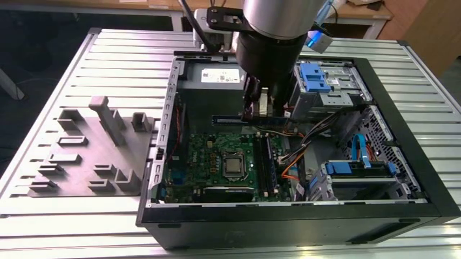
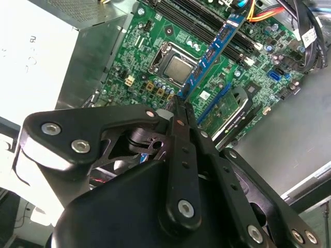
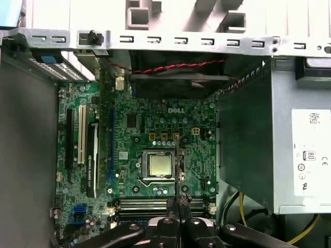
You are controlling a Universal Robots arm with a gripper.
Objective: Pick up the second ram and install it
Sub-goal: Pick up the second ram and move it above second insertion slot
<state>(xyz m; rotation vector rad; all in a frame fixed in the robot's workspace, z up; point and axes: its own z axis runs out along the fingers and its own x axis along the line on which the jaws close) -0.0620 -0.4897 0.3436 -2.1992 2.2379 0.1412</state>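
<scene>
**Surface.** Slatted metal table [image 1: 65, 70], pale grey. Dark floor lies past its edge on the exterior view's left, and wood-coloured furniture stands along the far side.

**On the table.**
- A grey plastic tray [image 1: 90, 186] with upright posts sits on the exterior view's left, just beside the case.
- An open black computer case [image 1: 288, 221] lies on its side. It holds:
  - a green motherboard [image 1: 205, 154] with the processor socket [image 1: 234, 164] near its middle;
  - long memory slots [image 1: 265, 162] beside the socket;
  - a grey power supply [image 1: 216, 75] at the far end;
  - blue-latched drive bays [image 1: 314, 76] on the exterior view's right;
  - loose orange and black cables between the board and the bays.

**Arm.** The arm reaches down into the case from above, and the gripper [image 1: 257, 114] sits near the level of its top.

**Gripper.** Its fingers are closed on the second ram [image 1: 275, 121].
- In the second wrist view the black fingertips [image 2: 179, 111] pinch the stick near its middle.
- One part of the stick, blue-edged, projects out over the motherboard [image 2: 216, 49].
- In the first wrist view the stick appears edge-on as a thin line [image 3: 177, 165] rising from the gripper [image 3: 178, 206] and crossing beside the processor [image 3: 159, 165].

**Second ram, position.** The gripper holds it above the motherboard, inside the case. It is not seated in a slot and is well apart from the tray.
</scene>
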